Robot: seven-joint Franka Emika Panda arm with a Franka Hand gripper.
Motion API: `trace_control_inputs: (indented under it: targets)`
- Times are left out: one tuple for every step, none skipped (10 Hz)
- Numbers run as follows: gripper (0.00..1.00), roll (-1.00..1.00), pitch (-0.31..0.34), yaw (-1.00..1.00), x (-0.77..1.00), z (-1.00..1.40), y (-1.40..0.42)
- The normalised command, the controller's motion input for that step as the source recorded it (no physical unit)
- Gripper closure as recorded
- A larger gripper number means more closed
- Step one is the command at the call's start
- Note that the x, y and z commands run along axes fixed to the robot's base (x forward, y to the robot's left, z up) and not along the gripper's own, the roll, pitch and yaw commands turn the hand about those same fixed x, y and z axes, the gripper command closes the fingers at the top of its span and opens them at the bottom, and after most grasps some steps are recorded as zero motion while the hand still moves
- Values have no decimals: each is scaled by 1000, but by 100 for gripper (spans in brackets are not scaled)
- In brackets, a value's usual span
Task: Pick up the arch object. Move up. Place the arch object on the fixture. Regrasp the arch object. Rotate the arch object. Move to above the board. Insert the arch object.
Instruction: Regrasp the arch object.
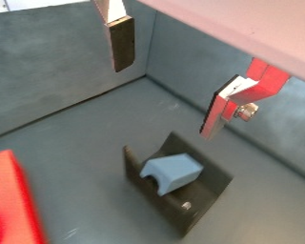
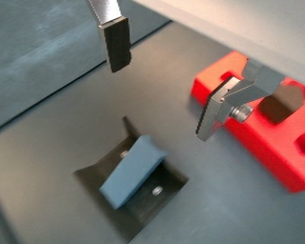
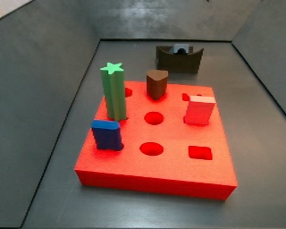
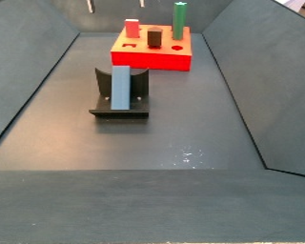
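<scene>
Gripper [image 2: 162,86] hangs empty, jaws spread, directly above the arch object [image 2: 132,172]. Arch object leans in the fixture [image 2: 107,186] w/ long axis tilted, ready for regrasp.

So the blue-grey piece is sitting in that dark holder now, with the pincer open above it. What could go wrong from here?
The arch object only leans in the fixture notch, so a slightly off-centre regrasp by the open pincer could knock it sideways or out. Gripped crooked, it might jam at its hole in the board. The green post and other pegs already standing there also crowd the approach.
</scene>
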Motion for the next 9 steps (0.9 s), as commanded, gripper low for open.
trace_control_inputs:
  targets:
    - [0, 1000, 19, 33, -13, 16, -20]
    - [0, 1000, 23, 36, 0, 14, -22]
    - [0, 1000, 31, 39, 16, -3, -23]
    - [0, 1000, 42, 44, 32, -4, -23]
    - [0, 1000, 49, 48, 42, -3, -26]
    - [0, 1000, 69, 57, 59, -6, -27]
    - [0, 1000, 87, 65, 73, -9, -32]
    - [0, 1000, 116, 84, 89, -12, -36]
    - [0, 1000, 132, 96, 92, -12, -39]
